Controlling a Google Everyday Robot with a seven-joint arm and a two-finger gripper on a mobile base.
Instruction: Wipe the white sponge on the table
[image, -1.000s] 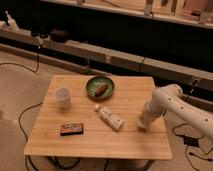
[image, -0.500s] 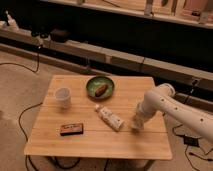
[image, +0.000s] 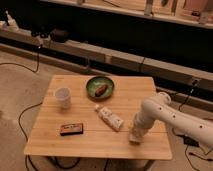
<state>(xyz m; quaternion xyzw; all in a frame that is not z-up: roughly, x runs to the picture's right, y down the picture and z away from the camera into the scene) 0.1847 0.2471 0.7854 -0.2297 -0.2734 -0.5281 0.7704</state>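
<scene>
Down at the near right of the table (image: 95, 142), the gripper (image: 135, 134) is pressed low against the planks, and it has slid leftward and nearer along the top since half a second ago, the white arm (image: 155, 112) swinging in with it from the right edge. Whether it is clenched or released, I cannot tell. Under its tip sits the white sponge (image: 134, 138), a small pale off-white pad low down near the near right edge (only a sliver of it shows past the gripper, so its outline is hard to read). It seems to have travelled with the gripper.

Further left along the near side lies a small dark box (image: 72, 129) with an orange band, flat and well apart from the arm, unchanged. Just left of the gripper, toward the middle, a white tube (image: 109, 118) lies on a diagonal, cap end pointing far-left, near the sponge but not touching it; it has stayed put.

Going farther, a white cup (image: 62, 97) stands upright on the left side. At the far middle rests the green plate (image: 100, 87) with a brownish piece of food (image: 101, 90) in it, both where they were.
</scene>
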